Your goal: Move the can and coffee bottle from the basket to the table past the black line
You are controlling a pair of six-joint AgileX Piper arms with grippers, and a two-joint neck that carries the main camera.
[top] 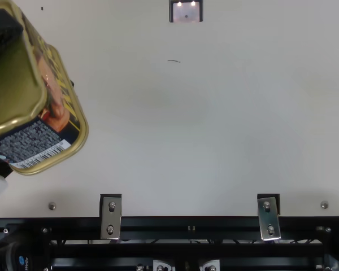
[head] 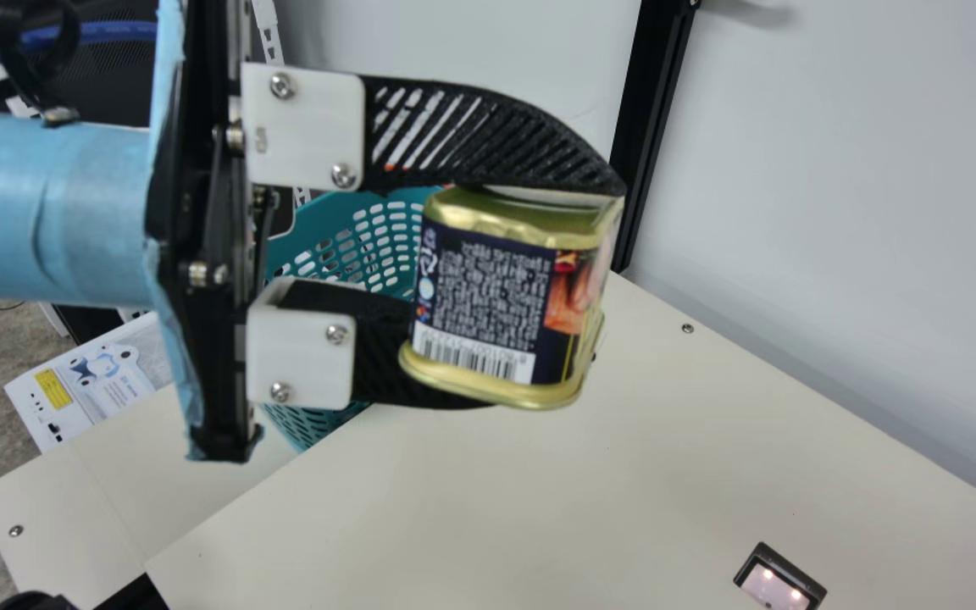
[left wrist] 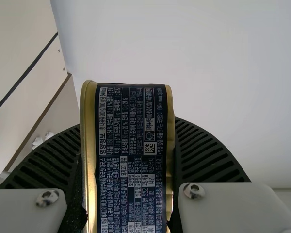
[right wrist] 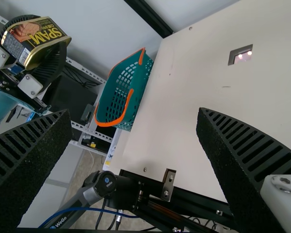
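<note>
Left gripper has the can, clamped between its two black ribbed fingers. Can is up in the air, a bit tilted in the main view, gold rims, dark label with a barcode and a food picture. Left wrist view: fingers press on the gold-rimmed ends, dense printed side between them. Top view: can at the left edge, over toward the left arm's side. Right gripper is wide, fingers well apart, in the right wrist view. Teal basket with orange rim and handles sits at the edge of the cream worktop; in the main view it's behind the left gripper, partly hidden by it and the can. Worktop also has a small dark-framed plate with two bright spots, and a short dark mark near it. Black line crosses the pale surface in the left wrist view. Printed sheet with a yellow patch near the basket, main view. Two metal brackets on the black rail along the worktop edge, top view. Pale wall behind, black post against it.
</note>
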